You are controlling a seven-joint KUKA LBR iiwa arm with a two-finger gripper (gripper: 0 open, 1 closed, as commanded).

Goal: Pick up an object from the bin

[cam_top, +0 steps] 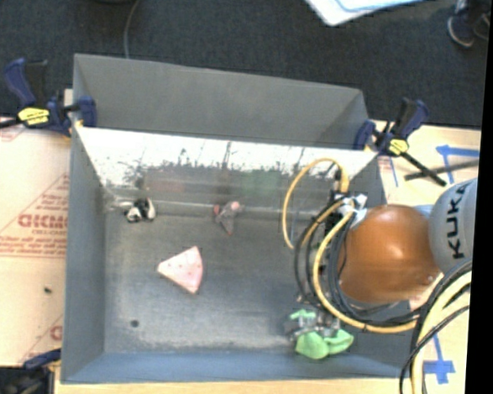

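My gripper [309,323] shows as a grey metal part below the orange wrist cover, low in the bin's front right corner. A soft green thing [324,342] lies directly under and beside it, against the front wall. I cannot tell whether the gripper touches the green thing. A pink wedge-shaped piece [182,269] rests flat on the floor, left of the middle and well away from the gripper.
A small black-and-white thing [138,211] sits at the back left by the far wall. A small pinkish-grey thing [227,212] lies at the back middle. The arm with its yellow and black cables covers the bin's right side.
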